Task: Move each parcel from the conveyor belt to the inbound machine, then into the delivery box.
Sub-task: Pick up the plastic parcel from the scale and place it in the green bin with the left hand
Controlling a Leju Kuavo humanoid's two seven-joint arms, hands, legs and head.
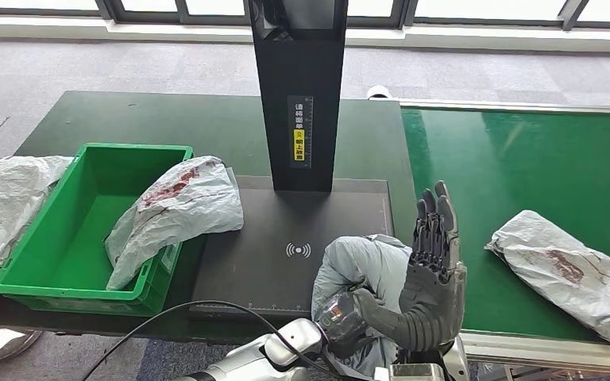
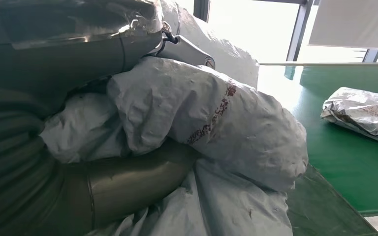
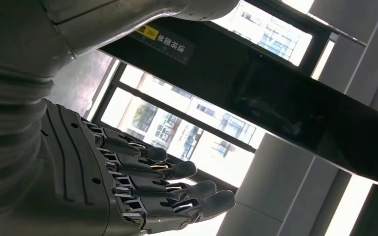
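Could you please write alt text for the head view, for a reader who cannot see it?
The right hand stands open beside a grey parcel at the inbound machine's near edge. Another parcel drapes over the green delivery box's rim, and a third parcel lies on the conveyor belt.

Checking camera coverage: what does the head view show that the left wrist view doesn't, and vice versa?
Head view alone: the green delivery box with a parcel draped over its rim, the black inbound machine with its upright post, another parcel left of the box, and the right hand, fingers straight and apart.

Left wrist view alone: a close look at the left hand wrapped around the held parcel, showing its red print.

Both: the held parcel and the parcel waiting on the green conveyor belt.
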